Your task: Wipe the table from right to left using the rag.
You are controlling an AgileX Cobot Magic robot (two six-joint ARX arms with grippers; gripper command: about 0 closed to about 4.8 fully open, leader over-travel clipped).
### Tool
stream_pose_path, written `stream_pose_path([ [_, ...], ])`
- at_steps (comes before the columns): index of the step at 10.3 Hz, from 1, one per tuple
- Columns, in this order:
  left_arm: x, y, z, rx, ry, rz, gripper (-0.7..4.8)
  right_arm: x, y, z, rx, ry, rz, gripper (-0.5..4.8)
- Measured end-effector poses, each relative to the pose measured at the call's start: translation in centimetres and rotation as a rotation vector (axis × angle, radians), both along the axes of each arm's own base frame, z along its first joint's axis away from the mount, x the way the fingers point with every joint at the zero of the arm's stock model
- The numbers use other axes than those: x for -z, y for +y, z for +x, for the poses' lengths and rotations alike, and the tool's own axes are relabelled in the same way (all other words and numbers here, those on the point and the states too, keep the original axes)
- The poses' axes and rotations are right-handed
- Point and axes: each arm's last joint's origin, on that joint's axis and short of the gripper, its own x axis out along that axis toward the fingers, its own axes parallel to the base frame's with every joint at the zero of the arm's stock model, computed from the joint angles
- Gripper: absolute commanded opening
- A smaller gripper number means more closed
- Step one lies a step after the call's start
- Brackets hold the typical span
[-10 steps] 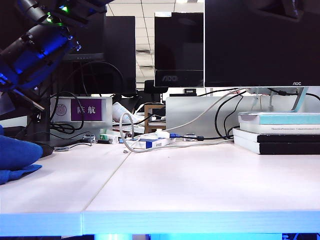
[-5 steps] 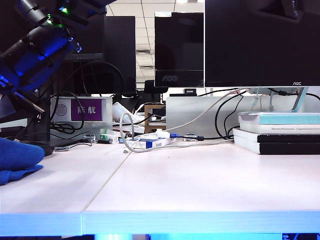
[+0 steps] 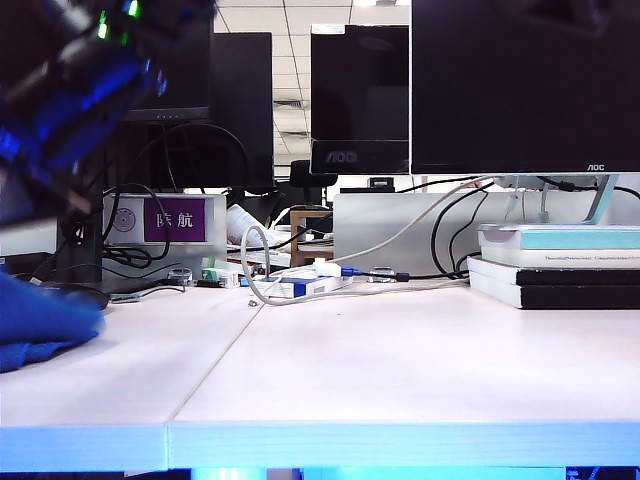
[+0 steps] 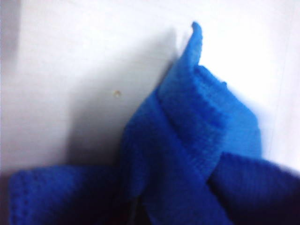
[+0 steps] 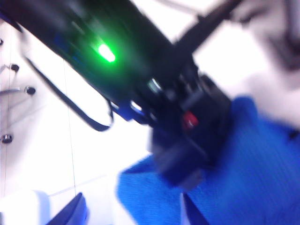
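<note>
My rag (image 3: 45, 325) sits at the far left end of the table (image 3: 400, 370), a soft blue lump lying on the pale wood. Almost all of the table stretches away to its right, and that side is bare and open.

My left arm (image 3: 70, 100) comes down from above at that same left end, right over the rag. In my left wrist view the rag (image 4: 197, 154) fills the near part of the picture, bunched up in folds and touching the table (image 4: 70, 70). My left gripper is very close, and its fingers are shut together.

My right gripper (image 5: 131, 213) is beside the rag too. Its two fingers (image 5: 70, 213) stand wide apart with nothing between them. Through its camera I see my left arm (image 5: 183, 117) pressing down into the blue cloth (image 5: 253, 173).

So the rag lies just under my left gripper, and my left arm is the nearer one. I think the wipe is near its end, since the rag is already at the left.
</note>
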Motion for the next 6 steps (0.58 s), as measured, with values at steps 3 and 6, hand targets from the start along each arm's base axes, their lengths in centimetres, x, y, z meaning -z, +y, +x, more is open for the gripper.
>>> stream_pose_path([
  [3,0.0,0.0,0.0,0.0,0.0,0.01,-0.06,-3.9,-1.5,0.3,0.017,-0.045,0.068,2.51],
  [6,-0.2,-0.2,0.1,0.004,-0.008,0.02,-0.06,-7.2,-3.4,0.9,0.06,-0.098,0.118,1.61],
])
